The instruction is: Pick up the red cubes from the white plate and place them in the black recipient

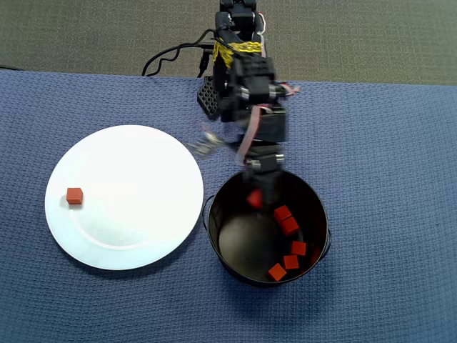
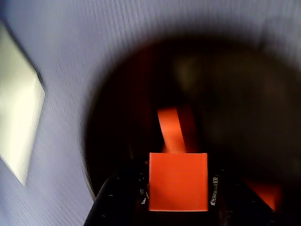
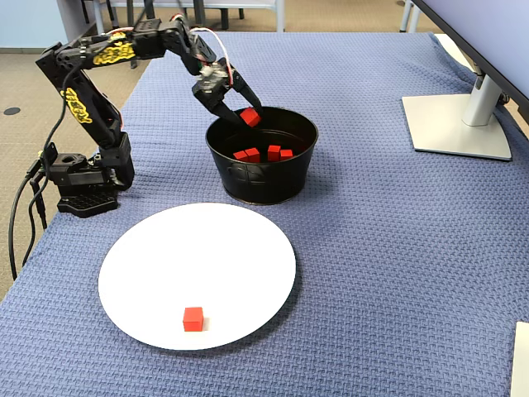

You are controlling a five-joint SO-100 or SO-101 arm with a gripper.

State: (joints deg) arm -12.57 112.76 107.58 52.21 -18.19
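Presently catalogued: gripper [image 3: 249,117] clenched on one red cube [image 3: 250,117] above the rim of the black pot [image 3: 285,178].

Held cube pinched between the two fingers, seen square-on at the bottom of the wrist view [image 2: 178,181], with the pot's dark interior [image 2: 235,103] beyond it. Five loose red cubes [image 1: 288,225] counted inside the pot in the overhead view, grouped toward its right and lower wall; some of them also visible in the fixed view [image 3: 273,152]. One remaining red cube [image 1: 74,196] lying alone on the white plate [image 1: 143,164], near its left edge in the overhead view and well apart from the pot. Plate and pot set just beside each other on a blue woven cloth [image 3: 397,248]. Monitor stand [image 3: 463,124] at the right of the fixed view.
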